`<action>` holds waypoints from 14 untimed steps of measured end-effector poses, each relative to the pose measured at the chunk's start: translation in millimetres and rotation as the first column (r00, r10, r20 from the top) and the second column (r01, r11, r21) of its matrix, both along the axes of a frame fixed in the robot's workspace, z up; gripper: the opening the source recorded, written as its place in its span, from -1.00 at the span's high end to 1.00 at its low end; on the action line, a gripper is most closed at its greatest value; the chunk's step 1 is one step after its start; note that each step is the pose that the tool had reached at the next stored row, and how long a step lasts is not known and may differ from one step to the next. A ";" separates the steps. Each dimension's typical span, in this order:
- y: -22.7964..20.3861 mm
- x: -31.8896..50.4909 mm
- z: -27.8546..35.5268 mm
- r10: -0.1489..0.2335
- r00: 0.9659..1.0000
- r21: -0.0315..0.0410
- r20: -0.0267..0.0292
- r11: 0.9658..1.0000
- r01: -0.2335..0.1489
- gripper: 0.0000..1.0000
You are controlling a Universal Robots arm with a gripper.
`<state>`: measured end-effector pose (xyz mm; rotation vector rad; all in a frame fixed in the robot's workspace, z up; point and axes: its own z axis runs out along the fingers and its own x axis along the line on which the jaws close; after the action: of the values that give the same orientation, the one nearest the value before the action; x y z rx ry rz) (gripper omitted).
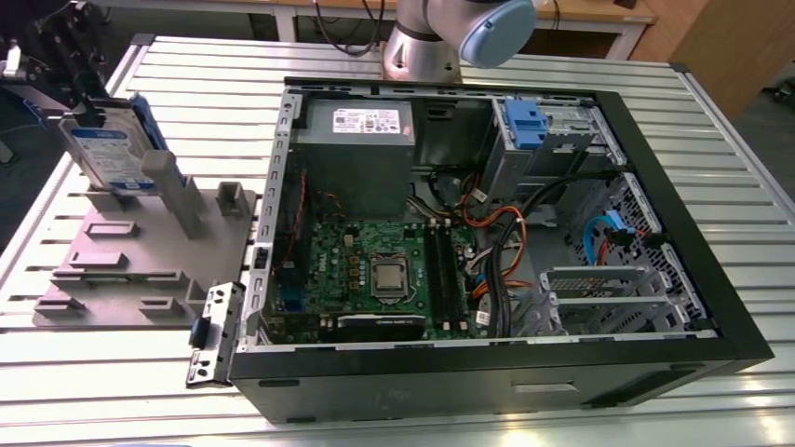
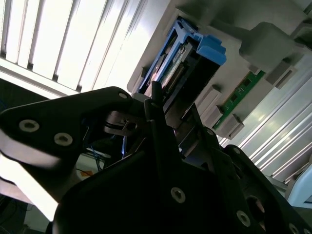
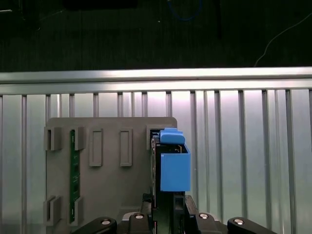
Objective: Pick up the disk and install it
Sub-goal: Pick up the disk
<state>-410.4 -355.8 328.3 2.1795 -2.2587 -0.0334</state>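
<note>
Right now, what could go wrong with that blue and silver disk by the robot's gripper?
1. The disk stands upright close beside a grey post of its holder; it might catch there if the gripper at its top moves sideways.
2. Loose cables cross the open computer case near the drive cage; the disk could snag on them.

Black gripper [image 2: 170, 109] at blue-railed disk [image 2: 178, 70], grey holder [image 2: 273, 36], slatted table [image 2: 58, 39]

My arm [image 1: 420, 51]: silver-grey metal with a pale-blue joint cap [image 1: 497, 33].
My gripper [image 2: 155, 97] is black, its flat links dotted with silver screws [image 2: 177, 195].
</note>
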 end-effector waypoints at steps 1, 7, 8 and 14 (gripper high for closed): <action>0.0 0.0 0.8 0.000 1.000 0.000 0.000 1.000 0.000 0.31; 0.0 0.0 6.5 0.000 1.000 0.000 0.000 1.000 0.000 0.31; 0.0 0.0 7.6 0.000 1.000 0.000 0.000 1.000 0.000 0.31; 0.0 0.0 14.0 0.000 1.000 0.000 0.000 1.000 0.000 0.31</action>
<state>-410.4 -355.8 342.3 2.1797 -2.2588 -0.0333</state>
